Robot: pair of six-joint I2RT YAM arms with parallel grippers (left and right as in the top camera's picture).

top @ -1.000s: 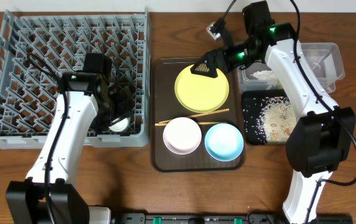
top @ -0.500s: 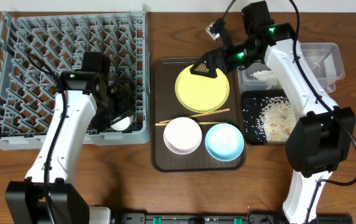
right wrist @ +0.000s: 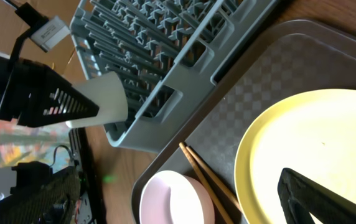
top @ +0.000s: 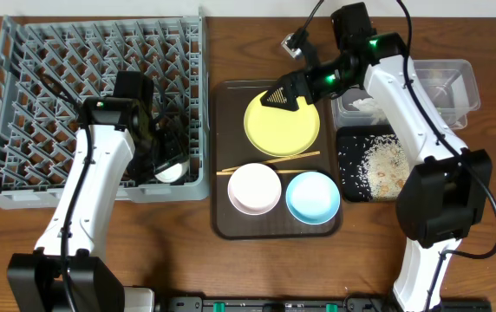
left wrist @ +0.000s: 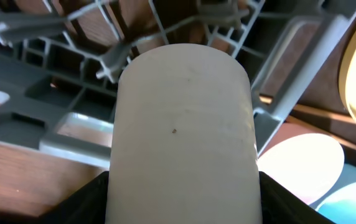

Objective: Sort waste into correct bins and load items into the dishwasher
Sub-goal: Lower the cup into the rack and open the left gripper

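My left gripper [top: 163, 165] is shut on the small white cup [left wrist: 181, 124], holding it in the front right corner of the grey dish rack [top: 57, 52]. My right gripper [top: 284, 95] looks open and empty, hovering over the far edge of the yellow-green plate [top: 283, 126]. One of its fingers shows above the plate in the right wrist view [right wrist: 327, 193]. The white bowl [top: 253, 189], light-blue bowl [top: 312, 197] and chopsticks [top: 270, 160] lie on the brown serving tray [top: 226, 221]. Rice [top: 385, 165] lies in the black tray [top: 348, 173]. Tissue [top: 365, 104] lies in the clear tub [top: 456, 82]. No snack wrapper is in view.
The rack's right wall [right wrist: 165, 93] stands just left of the serving tray. The clear tub and black tray sit side by side right of the serving tray, under my right arm. Bare wooden table [top: 187, 260] runs along the front.
My right gripper has shifted slightly left over the plate's far edge. My left gripper has kept the cup in the rack corner.
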